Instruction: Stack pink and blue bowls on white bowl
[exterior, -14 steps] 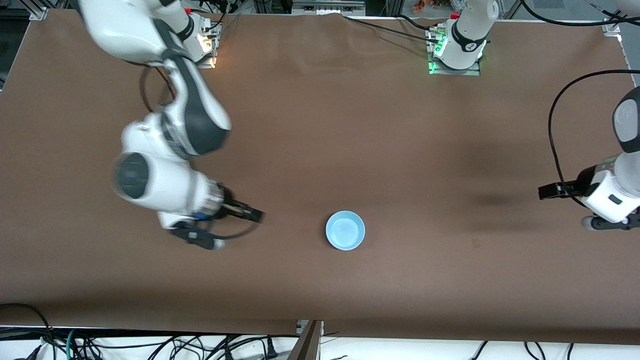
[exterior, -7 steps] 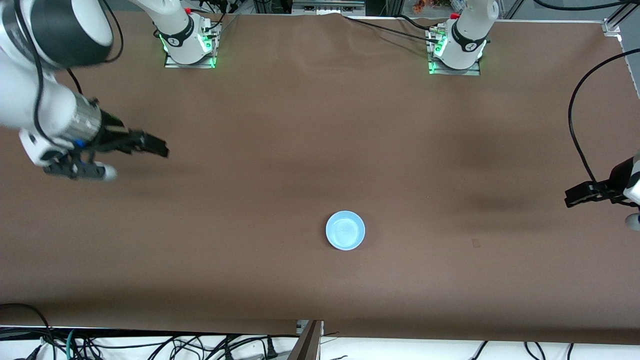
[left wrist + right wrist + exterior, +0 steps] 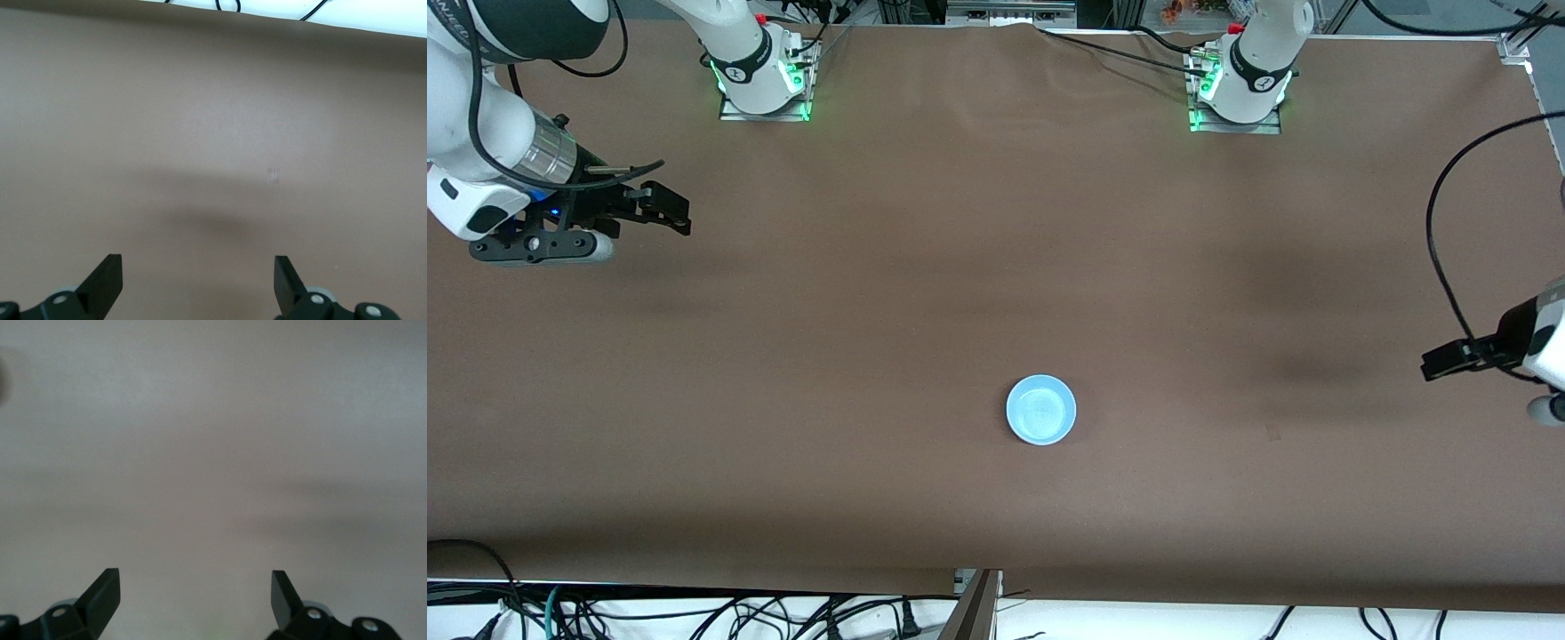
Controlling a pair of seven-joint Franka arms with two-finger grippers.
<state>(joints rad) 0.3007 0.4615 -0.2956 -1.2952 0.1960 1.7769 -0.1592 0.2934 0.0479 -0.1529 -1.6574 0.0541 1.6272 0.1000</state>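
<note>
Blue bowl point(image 3: 1040, 410) sits alone mid-table, topmost of whatever stack you see. Both grippers, left point(image 3: 1442, 358) and right point(image 3: 669, 208), hang wide apart, empty, over opposite table ends.

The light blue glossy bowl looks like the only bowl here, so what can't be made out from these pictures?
- Pink and white bowls: none shows. From above, the light blue glossy bowl would hide anything nested under it.
- Left gripper: front view's edge cuts off its arm.
- Right gripper: open over bare brown table; the right wrist view is hazy.
</note>
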